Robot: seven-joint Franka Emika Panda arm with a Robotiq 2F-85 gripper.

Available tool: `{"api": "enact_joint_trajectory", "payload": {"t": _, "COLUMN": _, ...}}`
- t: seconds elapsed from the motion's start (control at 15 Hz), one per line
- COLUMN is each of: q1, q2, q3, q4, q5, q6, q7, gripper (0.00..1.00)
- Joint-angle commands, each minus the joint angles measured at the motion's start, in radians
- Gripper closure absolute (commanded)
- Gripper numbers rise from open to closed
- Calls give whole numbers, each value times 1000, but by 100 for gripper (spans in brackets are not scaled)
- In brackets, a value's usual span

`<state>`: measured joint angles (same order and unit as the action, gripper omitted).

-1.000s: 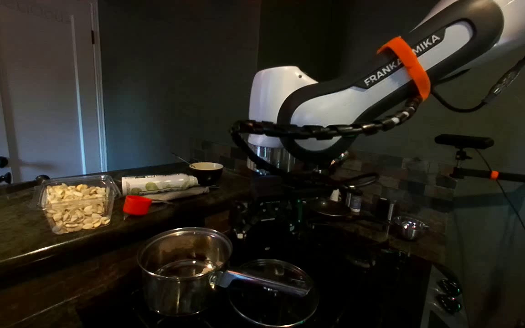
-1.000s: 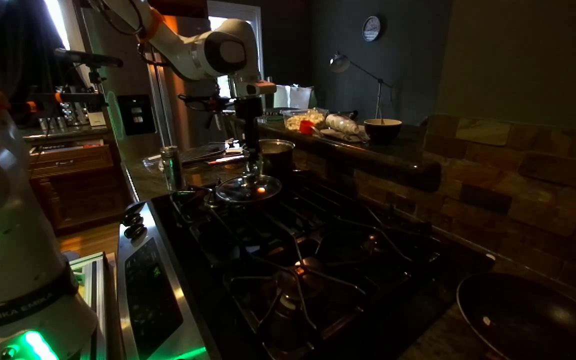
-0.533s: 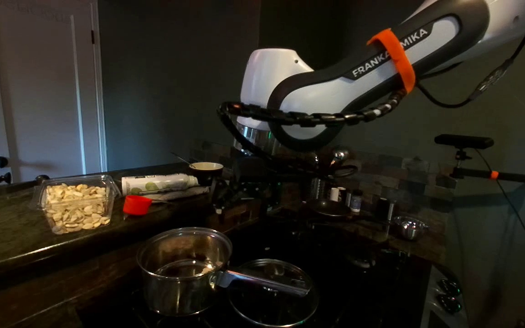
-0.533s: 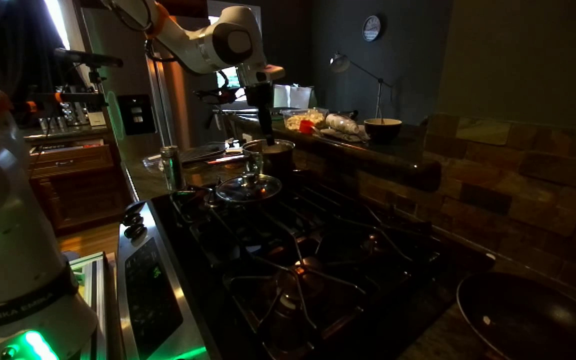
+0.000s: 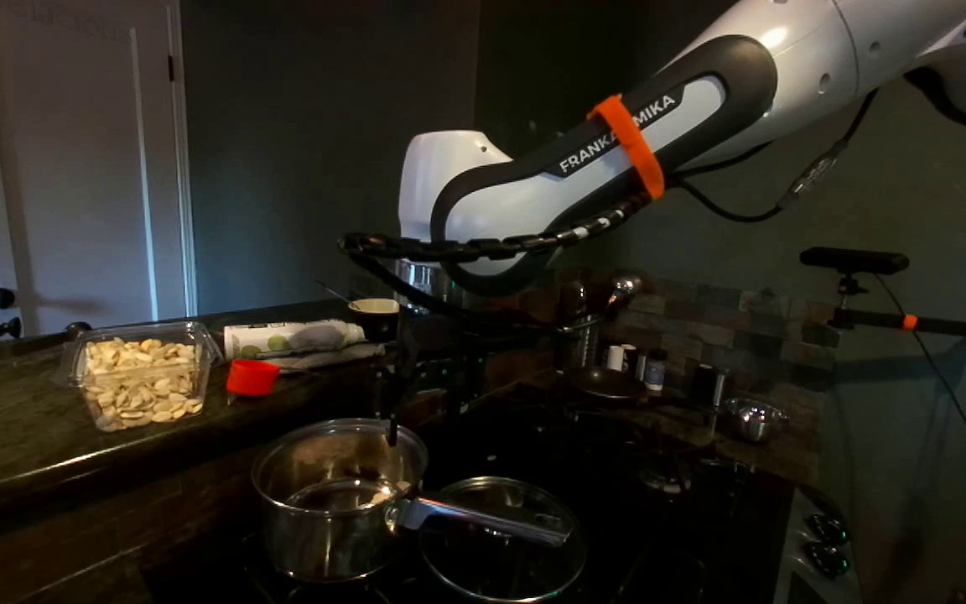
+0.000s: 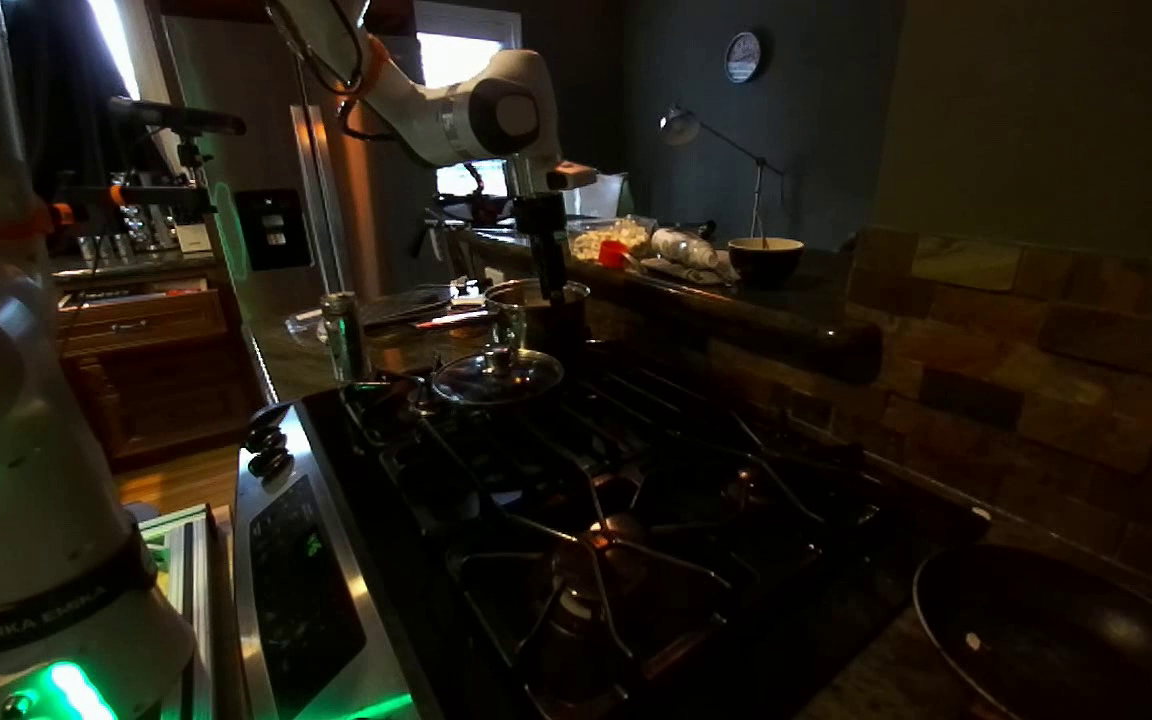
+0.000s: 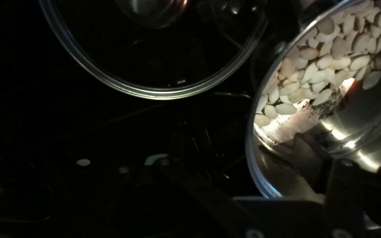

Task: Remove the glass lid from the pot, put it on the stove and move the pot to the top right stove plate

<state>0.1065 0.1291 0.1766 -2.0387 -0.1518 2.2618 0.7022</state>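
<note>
The steel pot [image 5: 324, 541] stands uncovered on the black stove [image 6: 626, 620]. Its long handle extends over the glass lid [image 5: 504, 570], which lies flat on the stove beside it, knob up. The lid also shows in an exterior view [image 6: 498, 380] and the wrist view [image 7: 164, 94]. My gripper [image 7: 240, 145] is open at the pot's rim [image 7: 250, 148]: one finger reaches inside the pot, the other, very dark, appears outside the wall. In both exterior views the gripper [image 5: 412, 424] [image 6: 553, 292] points down at the pot [image 6: 526, 325]. Pale nuts or seeds lie inside the pot.
A raised counter [image 5: 47, 453] beside the stove holds a clear box of pale nuts [image 5: 143, 382], a red cup [image 5: 252, 378], a white roll [image 5: 294, 339] and a bowl [image 6: 766, 260]. A dark pan [image 6: 1056, 640] and a steel shaker [image 6: 341, 335] stand by the stove.
My gripper has left the place above the lid's knob, risen, moved over to the pot and come down at its rim. The lid and the pot have not moved.
</note>
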Motion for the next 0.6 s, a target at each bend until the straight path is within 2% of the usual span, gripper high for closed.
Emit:
{"api": "enact_joint_trajectory", "payload": {"t": 0.0, "q1": 27, "q2": 44, "q3": -19, "q4": 50, "q5": 36, "q6": -66, "q7": -129, "gripper": 47}}
{"api": "enact_joint_trajectory", "payload": {"t": 0.47, "q1": 47, "q2": 102, "q3": -26, "q4": 86, "q5": 69, "q6": -84, "q7": -281, "gripper": 99}}
{"api": "enact_joint_trajectory", "payload": {"t": 0.53, "q1": 50, "q2": 107, "q3": -29, "q4": 94, "q5": 66, "q6": -94, "q7": -285, "gripper": 100}}
